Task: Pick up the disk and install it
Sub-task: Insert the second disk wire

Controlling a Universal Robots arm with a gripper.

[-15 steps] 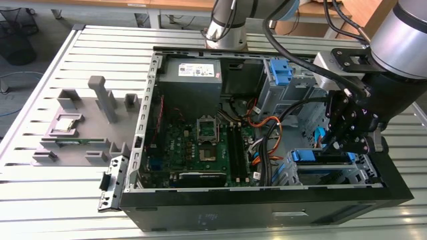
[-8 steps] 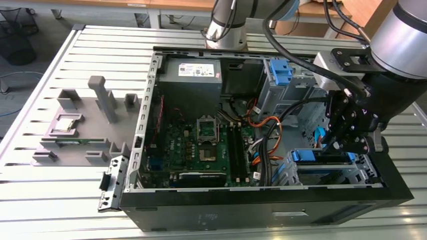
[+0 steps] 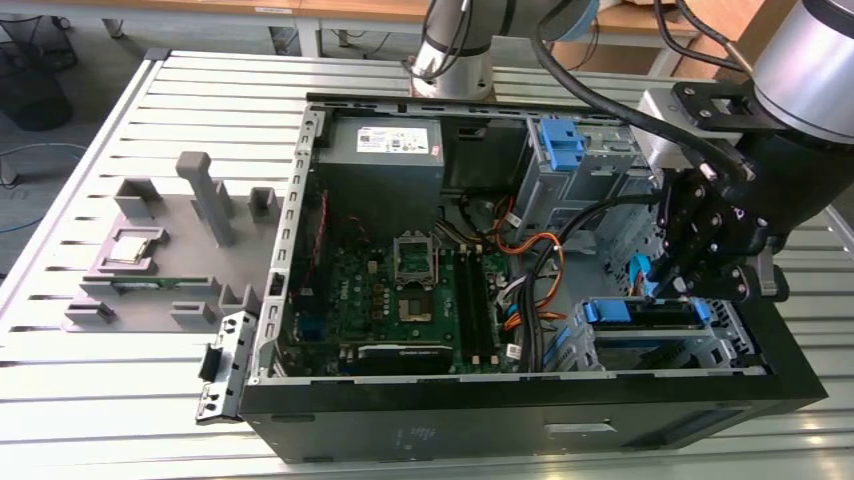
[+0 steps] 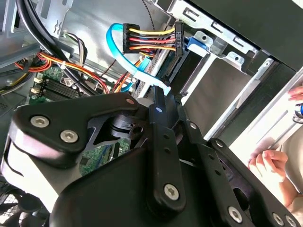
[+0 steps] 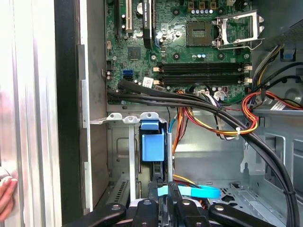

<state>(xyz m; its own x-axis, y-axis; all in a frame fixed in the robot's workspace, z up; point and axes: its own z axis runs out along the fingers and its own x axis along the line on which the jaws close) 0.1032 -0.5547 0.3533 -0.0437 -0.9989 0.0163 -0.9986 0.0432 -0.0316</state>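
One open computer case (image 3: pixel 534 420) lies on the slatted table (image 3: pixel 80 400), holding one motherboard (image 3: pixel 400 300) and two drive cages. The disk (image 3: pixel 641 312) sits in the cage at five o'clock, under the gripper (image 3: pixel 681 285). I cannot tell its finger spread. The second wrist view adds a person's hand (image 4: pixel 272 163).

Green motherboard (image 5: pixel 189 52), black gripper (image 3: pixel 681 285)

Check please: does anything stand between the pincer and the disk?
Yes, it seems: a light blue flat cable crosses just at the pincer, in front of the disk standing in its metal bay.
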